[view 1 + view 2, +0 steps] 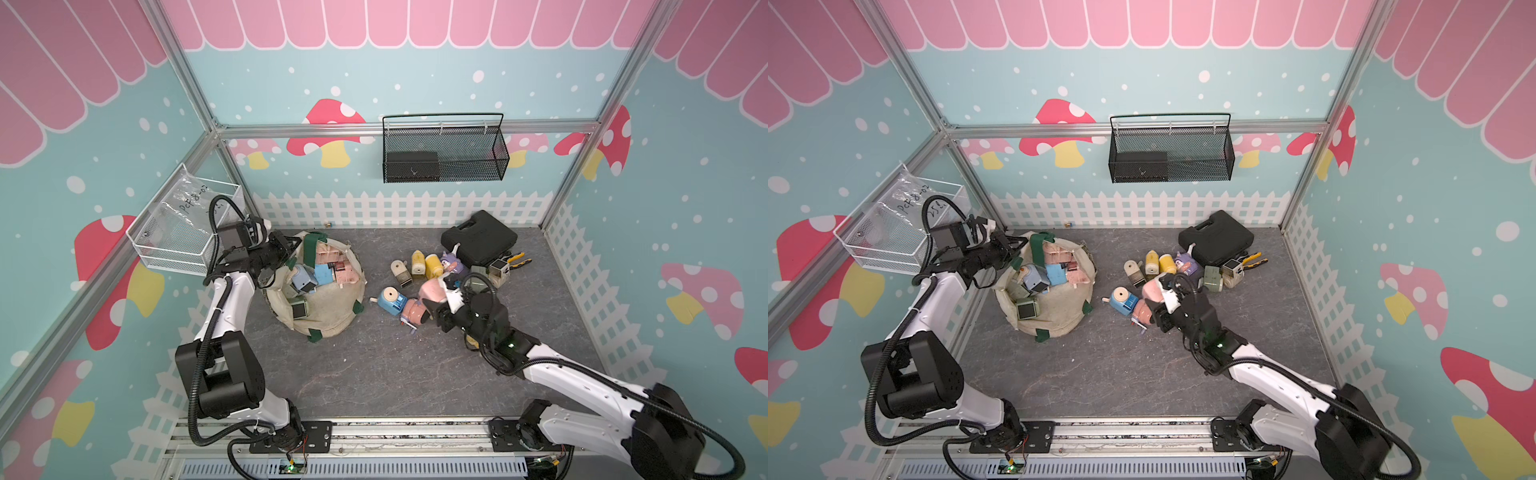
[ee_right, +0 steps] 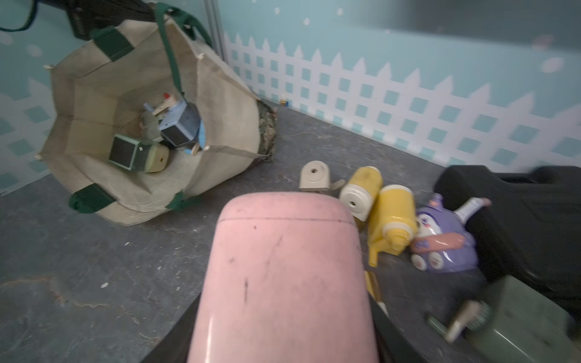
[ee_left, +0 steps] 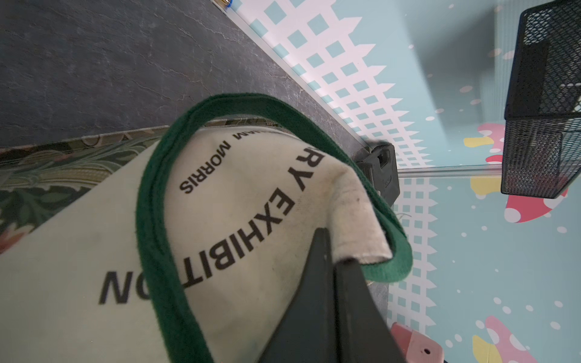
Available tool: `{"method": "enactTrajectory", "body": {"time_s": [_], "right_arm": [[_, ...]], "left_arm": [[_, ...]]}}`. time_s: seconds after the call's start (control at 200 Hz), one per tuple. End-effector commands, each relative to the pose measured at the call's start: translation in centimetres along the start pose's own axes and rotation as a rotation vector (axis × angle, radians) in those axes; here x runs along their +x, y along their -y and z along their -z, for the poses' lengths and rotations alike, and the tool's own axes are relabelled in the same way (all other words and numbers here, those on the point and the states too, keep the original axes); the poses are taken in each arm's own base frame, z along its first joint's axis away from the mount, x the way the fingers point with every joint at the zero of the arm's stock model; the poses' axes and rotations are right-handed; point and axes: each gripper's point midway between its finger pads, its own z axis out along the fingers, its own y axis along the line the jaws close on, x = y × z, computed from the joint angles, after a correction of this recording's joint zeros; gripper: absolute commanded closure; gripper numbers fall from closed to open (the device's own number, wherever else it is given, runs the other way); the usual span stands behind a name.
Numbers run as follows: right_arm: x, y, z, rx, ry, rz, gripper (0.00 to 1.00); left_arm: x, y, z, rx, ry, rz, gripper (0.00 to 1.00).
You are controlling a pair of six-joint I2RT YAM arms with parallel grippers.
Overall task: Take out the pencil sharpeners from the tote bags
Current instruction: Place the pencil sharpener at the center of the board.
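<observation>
So, your left fingers [image 3: 314,298] are pressed together on the cream rim of the tote bag [image 1: 328,309], right beside its green strap [image 3: 157,195] (the lettered side faces the wrist camera). That bag sits on the table [image 1: 374,374] on your left side with its mouth open upward. Several sharpeners are inside, among them a blue sharpener [image 1: 322,274] and a sage green sharpener [image 1: 298,309] near the rim.

Your right fingers [image 2: 391,341] are clamped on a pink sharpener [image 2: 283,267], held at the near edge of the cluster on the table's right half. It seems to be well above the surface, though the arm hides its underside in both top views. Beyond it lie a beige sharpener [image 2: 314,176], two yellow sharpeners [image 2: 391,220] and a purple cartoon sharpener [image 2: 443,248], the last just beside the black case [image 2: 518,213].
</observation>
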Motion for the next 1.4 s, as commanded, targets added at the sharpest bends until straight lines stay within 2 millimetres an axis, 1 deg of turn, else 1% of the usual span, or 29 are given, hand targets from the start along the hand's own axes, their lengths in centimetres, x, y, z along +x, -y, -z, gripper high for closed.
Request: {"method": "enactTrajectory", "body": {"time_s": [0.0, 0.02, 0.105, 0.22, 0.315, 0.45, 0.595, 0.76, 0.896, 1.011, 1.221, 1.286, 1.396], "right_arm": [[-0.3, 2.6, 2.0, 0.106, 0.032, -0.039, 0.56], [-0.2, 3.5, 2.2, 0.147, 0.026, -0.042, 0.56], [1.7, 7.1, 3.0, 0.303, -0.036, -0.084, 0.56], [4.0, 10.6, 3.9, 0.425, -0.084, -0.142, 0.56], [5.7, 12.4, 4.0, 0.462, -0.117, -0.19, 0.57], [8.3, 14.2, 3.8, 0.506, -0.18, -0.247, 0.57], [10.3, 16.0, 3.7, 0.56, -0.216, -0.285, 0.56], [12.5, 17.1, 2.9, 0.578, -0.276, -0.337, 0.56], [13.6, 17.9, 2.3, 0.592, -0.301, -0.369, 0.56], [14.2, 18.2, 1.6, 0.589, -0.322, -0.38, 0.56], [16.0, 18.0, 1.1, 0.579, -0.37, -0.397, 0.54], [16.4, 18.0, 1.1, 0.581, -0.38, -0.401, 0.51], [16.6, 18.0, 1.1, 0.577, -0.385, -0.403, 0.41]], "left_arm": [[0.0, 0.3, -0.1, 0.023, -0.001, 0.0, 1.0], [0.0, 0.3, -0.1, 0.022, -0.001, 0.0, 1.0], [0.0, 0.3, -0.1, 0.021, -0.002, 0.001, 1.0], [0.0, 0.3, -0.1, 0.022, -0.002, -0.001, 1.0], [0.1, 0.3, -0.1, 0.021, -0.003, -0.002, 1.0], [0.1, 0.3, -0.2, 0.023, -0.004, -0.002, 1.0], [0.0, 0.4, -0.1, 0.023, -0.002, -0.005, 1.0], [0.1, 0.3, -0.1, 0.021, -0.003, -0.002, 1.0], [0.1, 0.3, -0.1, 0.022, -0.003, -0.003, 1.0], [0.1, 0.3, -0.1, 0.022, -0.003, -0.003, 1.0], [0.0, 0.4, 0.0, 0.022, -0.001, -0.005, 1.0], [0.0, 0.4, -0.1, 0.023, -0.001, -0.007, 1.0], [0.0, 0.4, -0.1, 0.022, -0.001, -0.007, 1.0]]}}
